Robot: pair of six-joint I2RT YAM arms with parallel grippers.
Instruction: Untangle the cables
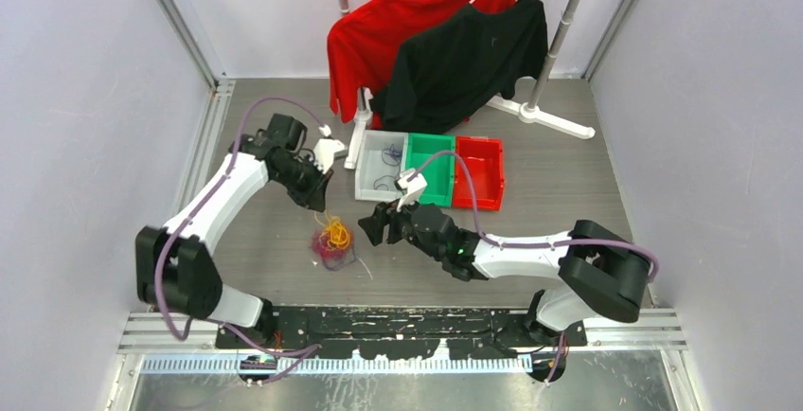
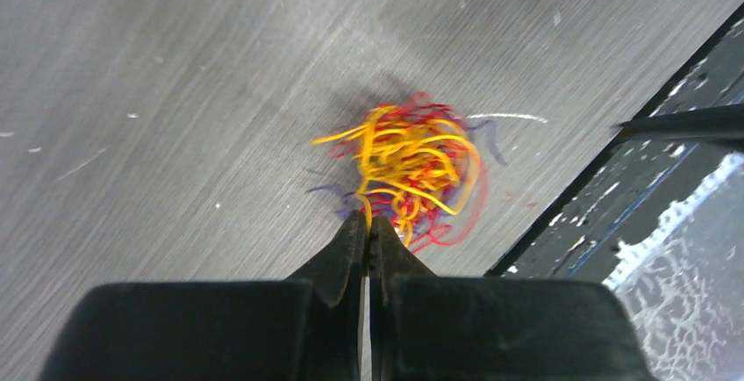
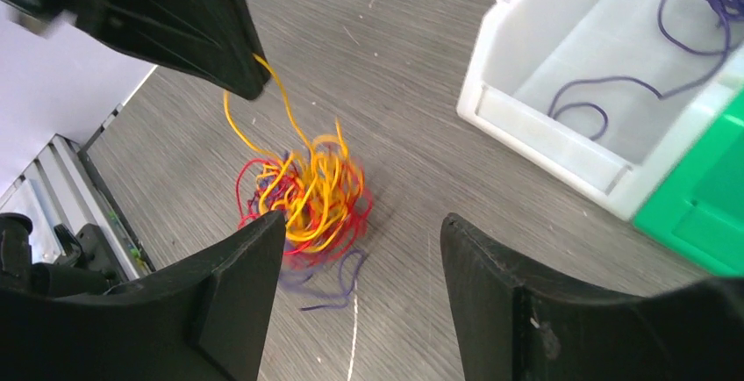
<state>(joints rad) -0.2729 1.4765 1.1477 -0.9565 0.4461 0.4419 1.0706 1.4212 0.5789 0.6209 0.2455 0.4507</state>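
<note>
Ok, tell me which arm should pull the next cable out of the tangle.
Left. The left gripper is shut on a yellow cable rising from the tangle; the right gripper is open near it, holding nothing.

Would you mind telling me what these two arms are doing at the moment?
The left gripper is shut on a yellow strand that rises from the tangle of yellow, red and purple cables on the table. The right gripper hovers open beside the tangle, holding nothing. Some purple cables already lie in the white bin.
</note>
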